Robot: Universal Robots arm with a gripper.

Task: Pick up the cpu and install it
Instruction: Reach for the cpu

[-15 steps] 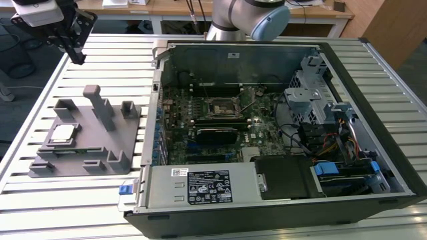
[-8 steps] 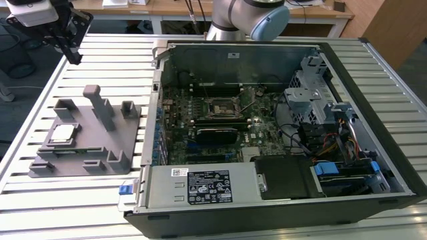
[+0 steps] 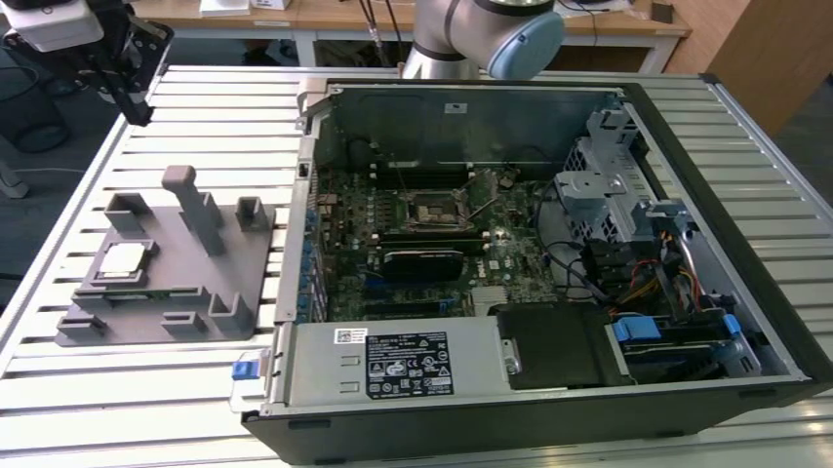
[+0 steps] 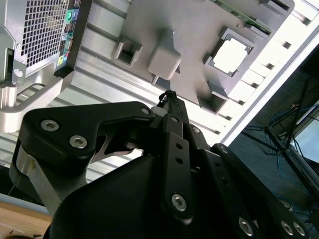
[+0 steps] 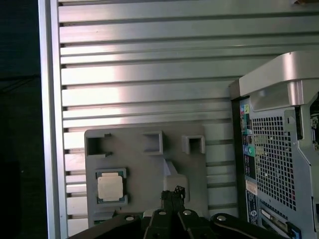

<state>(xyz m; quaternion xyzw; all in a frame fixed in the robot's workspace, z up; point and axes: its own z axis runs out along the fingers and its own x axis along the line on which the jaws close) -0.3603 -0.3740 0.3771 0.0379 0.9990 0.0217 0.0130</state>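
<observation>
The gripper (image 3: 137, 115) is hanging above the table (image 3: 221, 107) near its far corner on the exterior view's left. Its black fingers are pressed together at the tips and are carrying nothing, as both wrist views show (image 4: 168, 95) (image 5: 173, 191). The cpu (image 3: 124, 258) is lying flat, silvery top up, in a square pocket of the grey fixture (image 3: 182, 283), on the side of the fixture nearest the table's edge at the exterior view's left; it is well apart from the gripper. In both wrist views the cpu (image 4: 230, 55) (image 5: 110, 187) is sitting in that pocket past the fingertips, with the fixture's upright post (image 4: 163, 59) nearer to them. The open computer case (image 3: 456, 112) is lying just beside the fixture, its socket (image 3: 430, 207) showing on the board inside.
</observation>
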